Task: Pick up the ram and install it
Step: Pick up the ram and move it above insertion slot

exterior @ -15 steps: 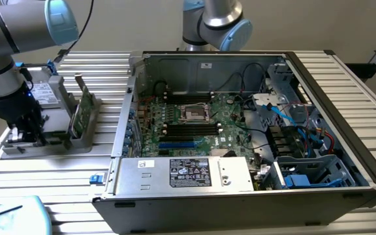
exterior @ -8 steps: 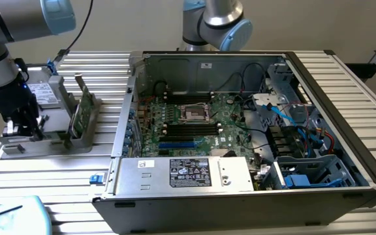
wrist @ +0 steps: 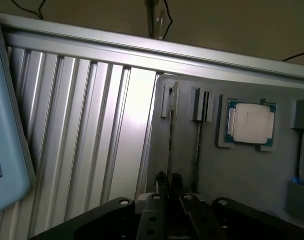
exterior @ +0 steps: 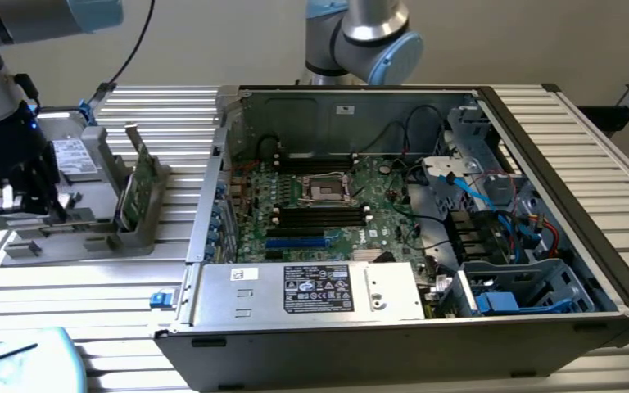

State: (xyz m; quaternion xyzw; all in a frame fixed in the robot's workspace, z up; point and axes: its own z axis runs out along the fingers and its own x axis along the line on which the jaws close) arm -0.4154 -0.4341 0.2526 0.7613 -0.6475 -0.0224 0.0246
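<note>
The ram (wrist: 170, 135) is held on its edge, lifted out of its slot in the grey holder tray (wrist: 242, 185), so it reads as a thin line running in between my fingertips. My gripper (wrist: 169, 181) is shut around the ram's middle. In the exterior view the gripper (exterior: 42, 214) sits low over the tray (exterior: 96, 233) at the exterior view's left, with the ram (exterior: 6, 220) as a pale green strip beneath it. The long black memory slots (exterior: 320, 217) lie on the green motherboard (exterior: 386, 184) inside the open computer case (exterior: 576, 164).
A second green stick (exterior: 140, 184) stands upright in the tray beside the held one, edge-on in the wrist view (wrist: 198, 140). A processor chip (wrist: 251, 122) rests in a tray pocket. The power supply (exterior: 314, 288) fills the case front. A second robot arm (exterior: 364, 37) stands behind.
</note>
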